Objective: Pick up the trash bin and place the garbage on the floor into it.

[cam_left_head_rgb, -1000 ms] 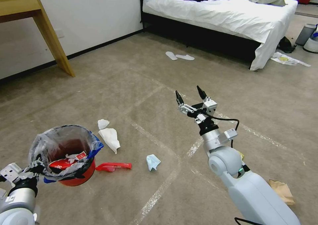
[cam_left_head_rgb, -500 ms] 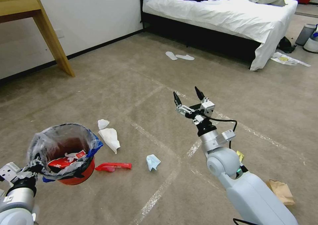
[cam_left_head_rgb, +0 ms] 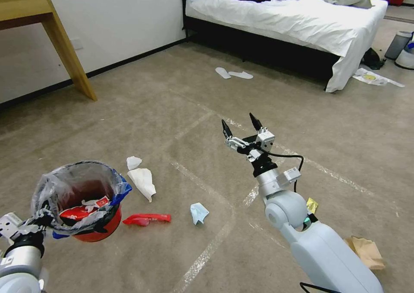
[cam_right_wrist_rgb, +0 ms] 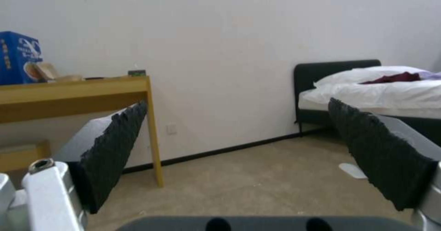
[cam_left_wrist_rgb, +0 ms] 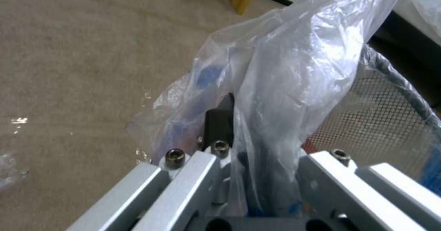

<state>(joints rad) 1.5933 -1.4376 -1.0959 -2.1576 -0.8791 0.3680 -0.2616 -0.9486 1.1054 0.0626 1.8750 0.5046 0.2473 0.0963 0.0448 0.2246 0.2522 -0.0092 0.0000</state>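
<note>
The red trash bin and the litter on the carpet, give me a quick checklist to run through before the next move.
1. Left pincer shut on the trash bin, gripping its rim and bag: ok.
2. Trash bin upright, mouth open, some litter already inside: ok.
3. Right pincer open and empty, held up above the floor: ok.
4. Litter left to collect: white tissues, red wrapper, pale blue scrap, yellow wrapper, brown paper bag: not ok, task unfinished.
5. Right pincer lined up over any piece: not ok, it points away toward the wall.
6. How firmly the bin is held: cannot tell.
</note>
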